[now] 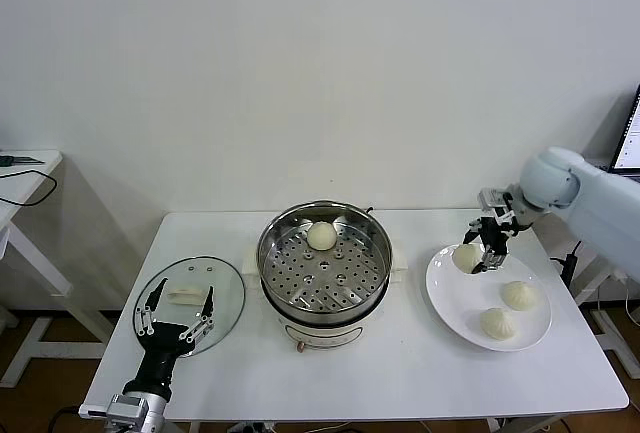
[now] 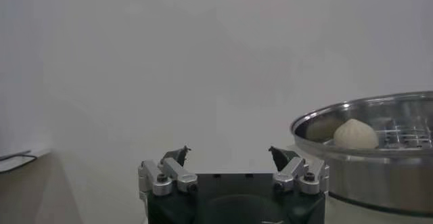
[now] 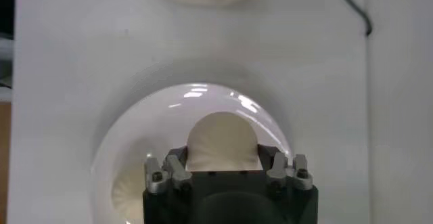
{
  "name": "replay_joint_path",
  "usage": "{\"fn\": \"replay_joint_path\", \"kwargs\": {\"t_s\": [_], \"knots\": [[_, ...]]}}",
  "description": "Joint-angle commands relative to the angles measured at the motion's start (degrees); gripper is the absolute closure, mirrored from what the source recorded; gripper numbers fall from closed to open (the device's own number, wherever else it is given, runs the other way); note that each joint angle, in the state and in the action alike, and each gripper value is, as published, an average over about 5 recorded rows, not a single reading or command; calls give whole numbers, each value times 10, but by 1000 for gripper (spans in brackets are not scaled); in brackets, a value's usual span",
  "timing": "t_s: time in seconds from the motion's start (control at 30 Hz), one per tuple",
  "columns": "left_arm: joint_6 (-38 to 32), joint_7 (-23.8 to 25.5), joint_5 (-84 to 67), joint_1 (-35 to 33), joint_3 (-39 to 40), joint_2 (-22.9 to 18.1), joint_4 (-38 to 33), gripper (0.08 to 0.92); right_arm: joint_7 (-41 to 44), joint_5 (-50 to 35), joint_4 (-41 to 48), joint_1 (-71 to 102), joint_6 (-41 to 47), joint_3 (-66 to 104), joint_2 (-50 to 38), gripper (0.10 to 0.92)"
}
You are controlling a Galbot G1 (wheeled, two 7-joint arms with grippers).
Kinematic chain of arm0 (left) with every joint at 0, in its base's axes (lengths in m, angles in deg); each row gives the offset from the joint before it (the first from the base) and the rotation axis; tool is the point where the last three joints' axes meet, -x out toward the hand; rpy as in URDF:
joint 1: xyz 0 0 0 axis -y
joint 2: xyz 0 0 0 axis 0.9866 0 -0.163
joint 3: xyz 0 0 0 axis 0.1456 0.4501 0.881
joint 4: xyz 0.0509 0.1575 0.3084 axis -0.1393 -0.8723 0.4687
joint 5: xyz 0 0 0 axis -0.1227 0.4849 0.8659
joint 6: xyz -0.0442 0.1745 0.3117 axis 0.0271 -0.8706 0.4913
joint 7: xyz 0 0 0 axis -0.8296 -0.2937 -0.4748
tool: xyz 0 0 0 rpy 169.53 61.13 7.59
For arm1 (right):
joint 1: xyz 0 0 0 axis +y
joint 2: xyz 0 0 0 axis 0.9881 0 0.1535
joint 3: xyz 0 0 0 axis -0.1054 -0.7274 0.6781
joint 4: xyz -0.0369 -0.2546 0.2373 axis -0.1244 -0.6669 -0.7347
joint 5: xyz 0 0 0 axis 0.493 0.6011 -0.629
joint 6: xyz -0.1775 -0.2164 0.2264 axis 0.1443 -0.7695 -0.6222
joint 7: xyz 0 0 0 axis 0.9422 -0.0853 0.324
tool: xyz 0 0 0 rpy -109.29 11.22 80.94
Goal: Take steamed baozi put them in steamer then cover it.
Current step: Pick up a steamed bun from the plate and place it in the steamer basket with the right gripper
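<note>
Right gripper (image 1: 487, 250) sits at right-centre of the head view, jaws closed around a baozi (image 3: 222, 141) above the plate (image 1: 450, 298); two more buns wait lower right, one already lies in the steamer (image 1: 324, 265) at centre. Left gripper (image 1: 178, 317) hangs lower left over the glass lid (image 1: 225, 288), jaws wide open, empty. Risk I see: soft bun squashes or slips out on the move if my grip is off-centre.

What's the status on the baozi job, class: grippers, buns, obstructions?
Right gripper closed round a baozi above the plate. Left gripper open, idle over the glass lid. One bun in steamer; nothing blocking.
</note>
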Motion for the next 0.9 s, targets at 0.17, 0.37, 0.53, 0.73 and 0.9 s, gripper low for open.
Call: {"fn": "replay_joint_path", "kwargs": {"t_s": [0.17,0.37,0.53,0.73,0.9], "knots": [[-1,0,-2,-2,-3,2,-10,177,-33,-226,-188,-331,121,-248,50,330],[-1,-1,-3,0,-6,1,-12,177,-64,-287,-199,-339,189,-251,157,330],[-1,-1,-5,1,-9,0,-14,177,-94,-296,-180,-293,239,-235,233,330],[1,-2,-7,4,-14,1,-11,177,-110,-279,-134,-226,257,-206,299,330],[0,-1,-7,7,-15,0,-4,177,-108,-263,-73,-187,256,-190,357,330]]}}
